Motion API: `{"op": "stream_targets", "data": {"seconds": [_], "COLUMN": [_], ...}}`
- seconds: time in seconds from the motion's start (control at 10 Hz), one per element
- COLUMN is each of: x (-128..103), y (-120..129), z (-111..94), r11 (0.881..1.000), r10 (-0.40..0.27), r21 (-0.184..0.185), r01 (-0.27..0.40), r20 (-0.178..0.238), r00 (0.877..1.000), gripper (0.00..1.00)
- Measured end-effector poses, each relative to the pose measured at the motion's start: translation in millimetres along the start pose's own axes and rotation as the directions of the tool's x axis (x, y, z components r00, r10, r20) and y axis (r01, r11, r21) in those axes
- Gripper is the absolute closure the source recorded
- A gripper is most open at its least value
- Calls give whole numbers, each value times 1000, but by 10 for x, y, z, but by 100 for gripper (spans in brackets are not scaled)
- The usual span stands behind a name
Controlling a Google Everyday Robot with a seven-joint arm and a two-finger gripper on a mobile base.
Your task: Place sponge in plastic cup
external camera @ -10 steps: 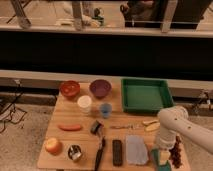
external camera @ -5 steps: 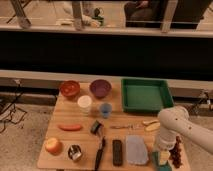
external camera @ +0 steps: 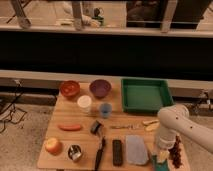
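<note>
The sponge (external camera: 161, 163), a bit of teal, sits at the near right corner of the wooden table (external camera: 67, 137), with the gripper (external camera: 163, 154) down on it, fingers closed. Just left lies the grey-blue cloth (external camera: 136, 149). The blue plastic cup (external camera: 105, 110) stands mid-table, well apart, beside a white cup (external camera: 84, 103). The green tray (external camera: 145, 94) occupies the far right. Behind runs a dark wall under a railing.

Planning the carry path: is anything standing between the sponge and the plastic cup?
No. The gripper is at the table's front right corner, on the sponge. Toward the blue plastic cup lie the grey-blue cloth and a utensil, both low.
</note>
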Motion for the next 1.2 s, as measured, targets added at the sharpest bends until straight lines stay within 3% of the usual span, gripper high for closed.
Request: {"op": "stream_targets", "data": {"seconds": [0.5,1.0,1.2], "x": [-119,-284,-365], "y": [16,206,304], "z": [-138,-740,-812], "r11": [999,992,989], "r10": [-27,-81,-109], "r21": [21,97,106], "r01": [26,75,101], "r20": [24,66,78], "r00": [999,995,991], "gripper": [100,100,100]}}
